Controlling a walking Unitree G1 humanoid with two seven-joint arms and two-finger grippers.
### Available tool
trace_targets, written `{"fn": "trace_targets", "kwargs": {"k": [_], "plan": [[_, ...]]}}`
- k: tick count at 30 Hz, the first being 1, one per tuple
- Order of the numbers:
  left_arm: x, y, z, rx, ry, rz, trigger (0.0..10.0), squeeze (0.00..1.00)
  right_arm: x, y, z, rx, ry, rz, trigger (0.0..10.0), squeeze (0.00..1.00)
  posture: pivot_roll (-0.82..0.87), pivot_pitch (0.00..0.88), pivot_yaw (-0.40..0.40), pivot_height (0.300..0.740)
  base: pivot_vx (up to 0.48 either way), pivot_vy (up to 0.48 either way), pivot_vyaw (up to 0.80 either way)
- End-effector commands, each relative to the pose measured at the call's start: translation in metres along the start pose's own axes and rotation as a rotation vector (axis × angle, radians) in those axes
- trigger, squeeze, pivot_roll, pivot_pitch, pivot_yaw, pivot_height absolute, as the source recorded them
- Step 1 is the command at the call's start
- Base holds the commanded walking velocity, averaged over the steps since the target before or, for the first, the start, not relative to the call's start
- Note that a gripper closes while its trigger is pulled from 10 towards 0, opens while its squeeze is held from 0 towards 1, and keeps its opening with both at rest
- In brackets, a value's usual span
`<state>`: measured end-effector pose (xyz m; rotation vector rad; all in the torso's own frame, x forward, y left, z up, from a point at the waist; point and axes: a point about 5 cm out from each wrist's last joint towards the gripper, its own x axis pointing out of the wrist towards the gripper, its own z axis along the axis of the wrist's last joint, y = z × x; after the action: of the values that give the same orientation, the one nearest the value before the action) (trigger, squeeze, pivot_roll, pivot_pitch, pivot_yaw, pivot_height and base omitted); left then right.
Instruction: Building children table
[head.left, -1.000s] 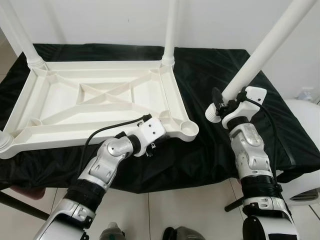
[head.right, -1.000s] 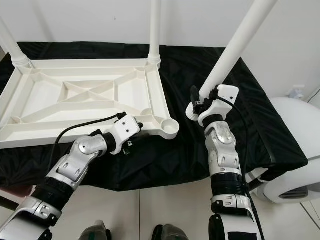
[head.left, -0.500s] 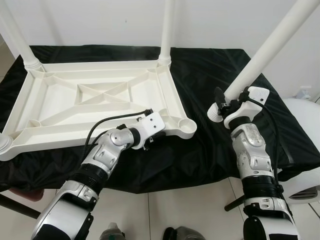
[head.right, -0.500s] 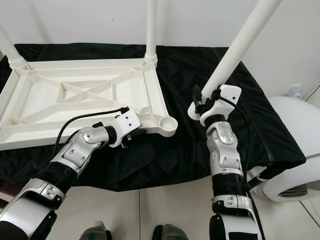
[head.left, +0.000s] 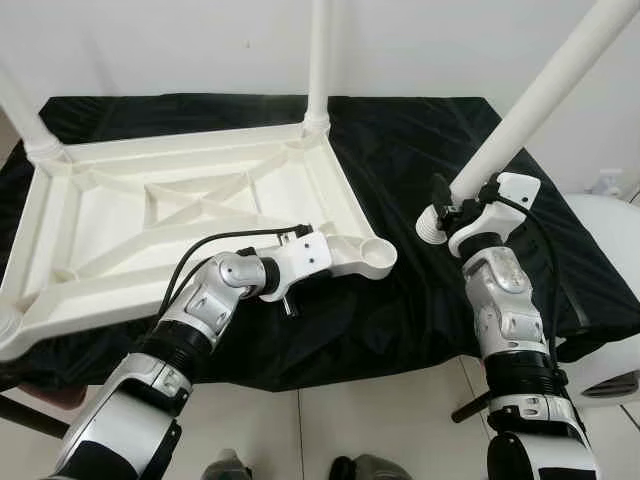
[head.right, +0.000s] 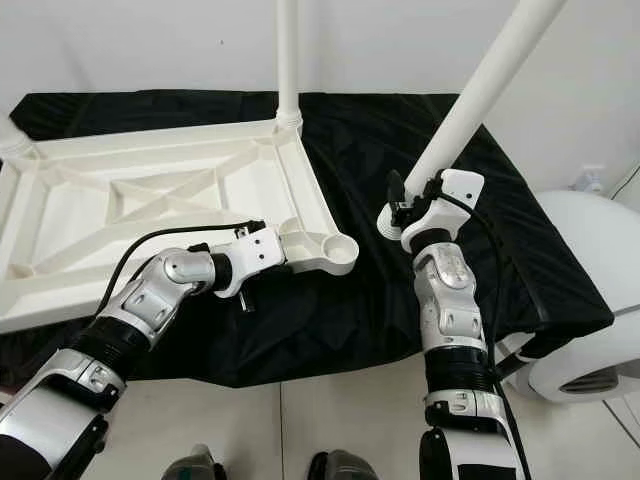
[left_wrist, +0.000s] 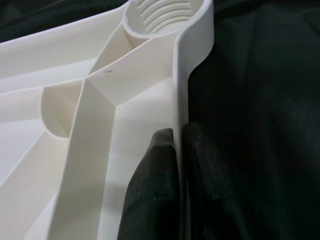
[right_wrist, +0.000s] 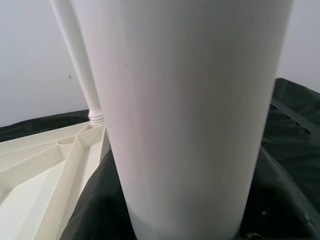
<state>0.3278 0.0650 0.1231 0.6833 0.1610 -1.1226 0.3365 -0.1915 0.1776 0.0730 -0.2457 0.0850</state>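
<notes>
White tabletop (head.left: 190, 215) rim pinched between left gripper (left_wrist: 175, 150) fingers.

Our left gripper (left_wrist: 175, 175) pinches the white tabletop's rim (left_wrist: 192, 65), near its threaded corner socket (left_wrist: 165, 12), over black cloth (left_wrist: 260, 100).

no legible text or labels

— What carries it all?

— A work surface draped in a black cloth (head.left: 420, 150), creased all over and hanging over the near edge above the pale tiled floor (head.left: 380, 420).

— And what lies on it?

— In front of me, 1 white tabletop (head.left: 180, 215), upside down, ribs showing, tilted across the left part. The cloth's right part lies bare.
</notes>
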Motion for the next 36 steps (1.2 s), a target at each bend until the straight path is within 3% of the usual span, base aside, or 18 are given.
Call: {"fn": "trace_targets", "kwargs": {"k": [1, 4, 5, 9, 10, 11, 12, 15, 16, 17, 18, 24, 32, 33, 34, 35, 36], "plan": [[0.002, -0.014, -0.017, -0.042, 0.047, -0.032, 5.4, 0.0, 0.002, -0.002, 0.008, -0.004, -0.039, -0.002, 10.0, 0.0, 0.0, 0.034, -0.015, 0.74, 0.0, 0.0, 0.0], [0.002, -0.015, -0.017, -0.031, 0.048, -0.037, 5.4, 0.0, 0.002, -0.001, 0.008, -0.005, -0.038, 0.002, 10.0, 0.0, 0.0, 0.033, -0.015, 0.74, 0.0, 0.0, 0.0], [0.002, -0.015, -0.017, -0.029, 0.05, -0.035, 9.8, 0.0, 0.002, 0.0, 0.008, -0.004, -0.038, 0.008, 10.0, 0.0, 0.0, 0.033, -0.016, 0.74, 0.0, 0.0, 0.0], [0.002, -0.016, -0.017, -0.043, 0.044, -0.042, 10.0, 0.0, 0.003, 0.003, 0.008, -0.005, -0.036, 0.023, 10.0, 0.0, 0.0, 0.03, -0.017, 0.74, 0.0, 0.0, 0.0], [0.002, -0.019, -0.018, -0.069, 0.043, -0.057, 3.7, 0.0, 0.004, 0.005, 0.008, -0.01, -0.035, 0.032, 10.0, 0.0, 0.0, 0.028, -0.018, 0.74, 0.0, 0.0, 0.0], [0.002, -0.019, -0.018, -0.069, 0.043, -0.057, 3.7, 0.0, 0.004, 0.005, 0.008, -0.01, -0.035, 0.032, 10.0, 0.0, 0.0, 0.028, -0.018, 0.74, 0.0, 0.0, 0.0], [0.002, -0.021, -0.019, -0.082, 0.039, -0.069, 0.0, 0.0, 0.005, 0.005, 0.008, -0.011, -0.036, 0.033, 10.0, 0.0, 0.0, 0.027, -0.018, 0.74, 0.0, 0.0, 0.0], [0.002, -0.025, -0.019, -0.076, 0.039, -0.078, 0.0, 0.0, 0.005, 0.005, 0.009, -0.012, -0.038, 0.034, 10.0, 0.0, 0.0, 0.024, -0.019, 0.74, 0.0, 0.0, 0.0], [0.004, -0.025, -0.021, -0.079, 0.056, -0.063, 7.6, 0.0, 0.006, 0.004, 0.01, -0.013, -0.04, 0.034, 10.0, 0.0, 0.0, 0.023, -0.019, 0.74, 0.0, 0.0, 0.0], [0.005, -0.025, -0.022, -0.08, 0.07, -0.051, 7.6, 0.0, 0.006, 0.004, 0.01, -0.014, -0.04, 0.034, 10.0, 0.0, 0.0, 0.022, -0.02, 0.74, 0.0, 0.0, 0.0], [0.006, -0.025, -0.023, -0.09, 0.079, -0.049, 10.0, 0.0, 0.006, 0.004, 0.011, -0.016, -0.042, 0.036, 10.0, 0.0, 0.0, 0.021, -0.02, 0.74, 0.0, 0.0, 0.0], [0.009, -0.027, -0.026, -0.103, 0.107, -0.037, 10.0, 0.0, 0.008, 0.007, 0.012, -0.02, -0.045, 0.053, 10.0, 0.0, 0.0, 0.014, -0.022, 0.74, 0.0, 0.0, 0.0], [0.013, -0.023, -0.028, -0.151, 0.141, 0.042, 10.0, 0.0, 0.006, 0.029, 0.004, -0.067, -0.003, 0.184, 10.0, 0.0, 0.01, 0.009, -0.032, 0.74, 0.0, 0.0, 0.0], [0.013, -0.022, -0.027, -0.16, 0.138, 0.046, 10.0, 0.33, 0.006, 0.029, 0.003, -0.067, -0.001, 0.186, 10.0, 0.0, 0.01, 0.009, -0.033, 0.74, 0.0, 0.0, 0.0], [0.013, -0.021, -0.027, -0.165, 0.135, 0.048, 10.0, 0.33, 0.006, 0.03, 0.003, -0.066, -0.001, 0.186, 10.0, 0.0, 0.01, 0.009, -0.033, 0.74, 0.0, 0.0, 0.0], [0.013, -0.021, -0.027, -0.166, 0.136, 0.051, 10.0, 1.0, 0.006, 0.03, 0.003, -0.066, -0.001, 0.186, 10.0, 0.0, 0.01, 0.01, -0.034, 0.74, 0.0, 0.0, 0.0], [0.013, -0.021, -0.027, -0.166, 0.136, 0.051, 10.0, 1.0, 0.006, 0.03, 0.003, -0.066, -0.001, 0.186, 10.0, 0.0, 0.01, 0.01, -0.034, 0.74, 0.0, 0.0, 0.0]]}}
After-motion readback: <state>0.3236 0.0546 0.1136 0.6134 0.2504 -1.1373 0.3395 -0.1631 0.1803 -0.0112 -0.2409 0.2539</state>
